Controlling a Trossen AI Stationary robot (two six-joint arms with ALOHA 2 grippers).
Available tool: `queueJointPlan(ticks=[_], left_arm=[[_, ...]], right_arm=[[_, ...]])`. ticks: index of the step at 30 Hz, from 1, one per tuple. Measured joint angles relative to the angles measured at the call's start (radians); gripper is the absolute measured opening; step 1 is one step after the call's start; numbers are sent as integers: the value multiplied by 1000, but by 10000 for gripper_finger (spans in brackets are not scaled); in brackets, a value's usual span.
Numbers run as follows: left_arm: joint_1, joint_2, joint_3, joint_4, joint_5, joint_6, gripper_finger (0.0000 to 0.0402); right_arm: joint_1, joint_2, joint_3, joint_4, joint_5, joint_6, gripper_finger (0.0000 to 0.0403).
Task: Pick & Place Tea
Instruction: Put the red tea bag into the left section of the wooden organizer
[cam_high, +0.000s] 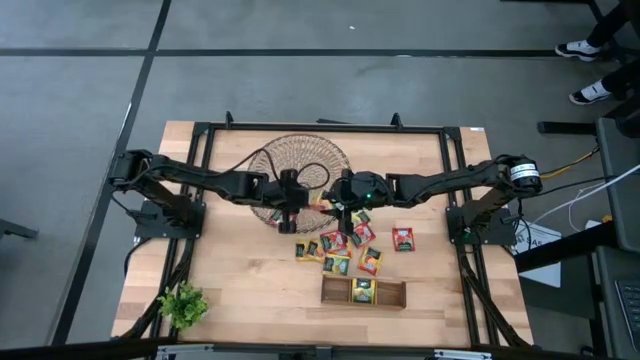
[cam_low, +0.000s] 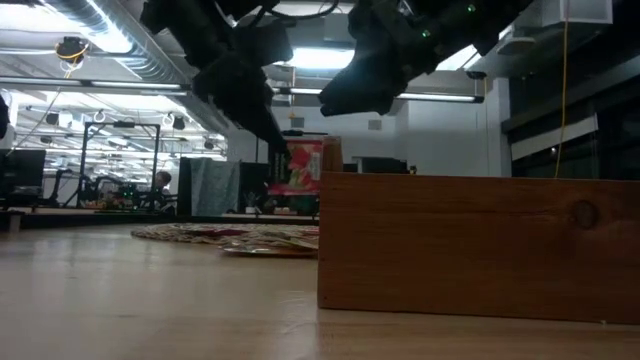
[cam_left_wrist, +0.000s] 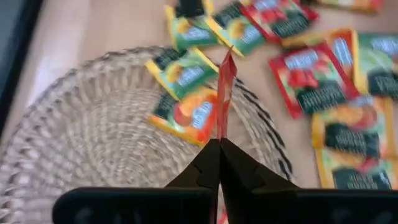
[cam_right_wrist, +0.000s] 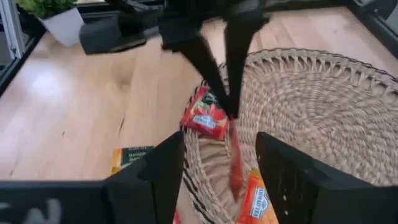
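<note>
One red sachet (cam_left_wrist: 225, 93) hangs edge-on and upright above the wicker dish (cam_left_wrist: 81, 143), pinched at its upper end. An orange sachet (cam_left_wrist: 186, 115) lies flat on the weave just beside it, with a green-and-yellow one (cam_left_wrist: 182, 71) close by at the dish's rim. Most of the remaining tea (cam_high: 345, 245) is scattered flat on the worktop (cam_high: 240, 280) between the dish and the wooden tray (cam_high: 363, 292): small square packets in red, yellow, green and orange with dark printed centres, several overlapping. One red-edged sachet (cam_high: 403, 238) lies a little apart from the cluster. One yellowish packet (cam_high: 362, 290) rests in the tray's middle compartment.
</note>
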Motion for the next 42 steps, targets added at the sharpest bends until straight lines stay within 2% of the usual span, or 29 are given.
queueJointPlan(ticks=[9, 15, 20, 23, 30, 34, 37, 42], left_arm=[[0, 0, 88, -56, -8, -18, 2], [-1, 0, 99, -62, 52, 2, 2], [-1, 0, 99, -61, 47, 1, 2], [0, 0, 99, -61, 47, 1, 3], [0, 0, 99, -61, 47, 1, 3], [0, 0, 99, -60, 42, 1, 5], [1, 0, 99, -57, -3, -17, 9], [18, -51, 73, -75, -5, -26, 37]], right_arm=[[-1, 17, 9, -2, 18, -14, 177], [-5, 25, 8, -19, 41, -17, 156], [-6, 25, 8, -52, 47, -14, 138], [-6, 25, 8, -75, 47, -1, 109], [-6, 25, 8, -73, 23, 9, 15], [-7, 25, 8, -73, 22, 40, 22], [-8, 24, 8, -72, 23, 67, 18], [-12, 23, -7, -68, 24, 96, 12]])
